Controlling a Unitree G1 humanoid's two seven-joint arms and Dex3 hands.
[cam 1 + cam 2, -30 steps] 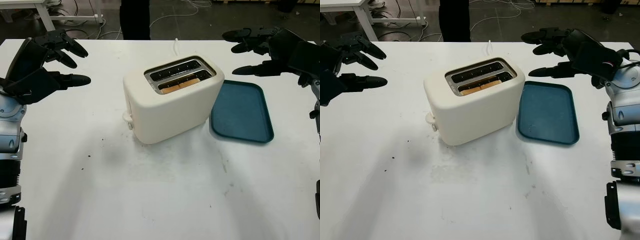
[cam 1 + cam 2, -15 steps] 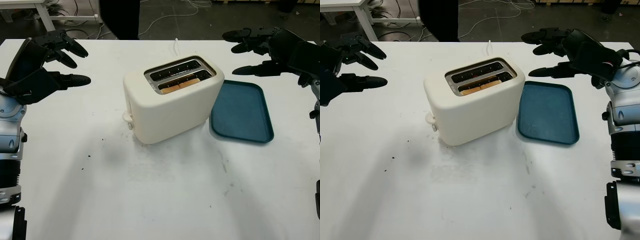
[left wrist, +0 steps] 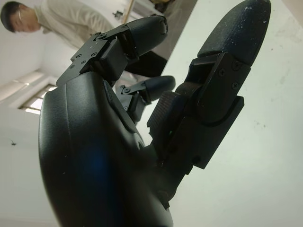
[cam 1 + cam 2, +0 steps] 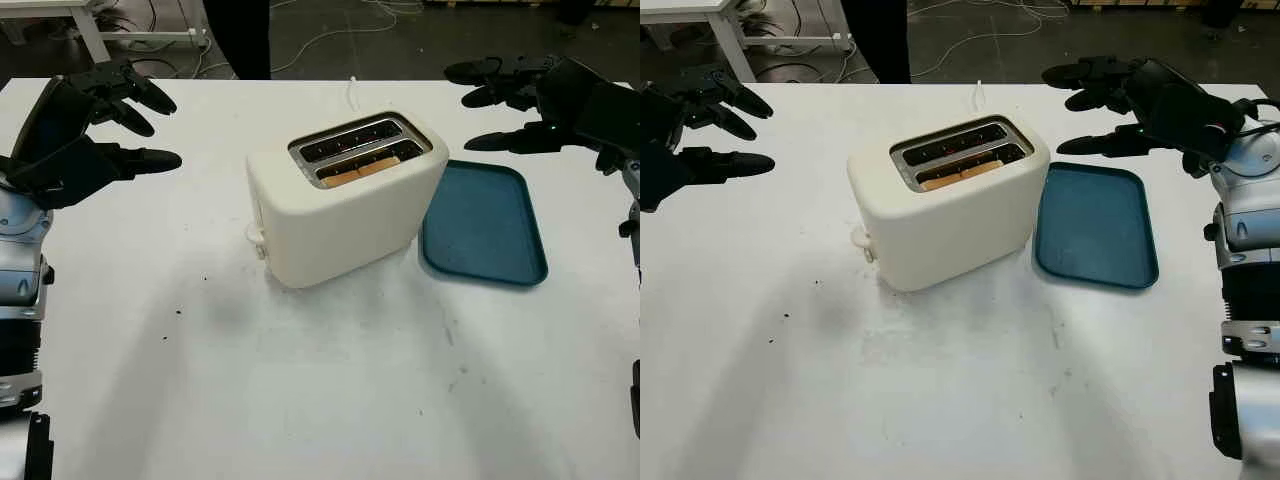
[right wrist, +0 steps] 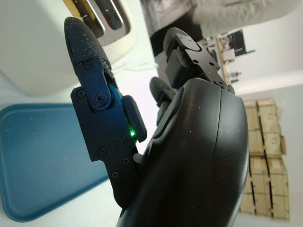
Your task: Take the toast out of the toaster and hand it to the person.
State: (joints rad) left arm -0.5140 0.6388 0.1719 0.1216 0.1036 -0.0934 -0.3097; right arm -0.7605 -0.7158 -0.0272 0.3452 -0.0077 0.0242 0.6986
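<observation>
Only the person [image 4: 238, 38] beyond the table [image 4: 200, 380] has shifted since before, while the toast [image 4: 360, 170] sits in the toaster [image 4: 340, 215] beside the blue tray [image 4: 485, 225], and left hand [image 4: 95, 130] and right hand [image 4: 535, 100] hover released, empty, either side.

The toaster [image 4: 345, 200] is set mid-desk [image 4: 300, 400], with the toast [image 4: 362, 170] held in its nearer slot. The tray [image 4: 484, 225] is placed just right of it.
</observation>
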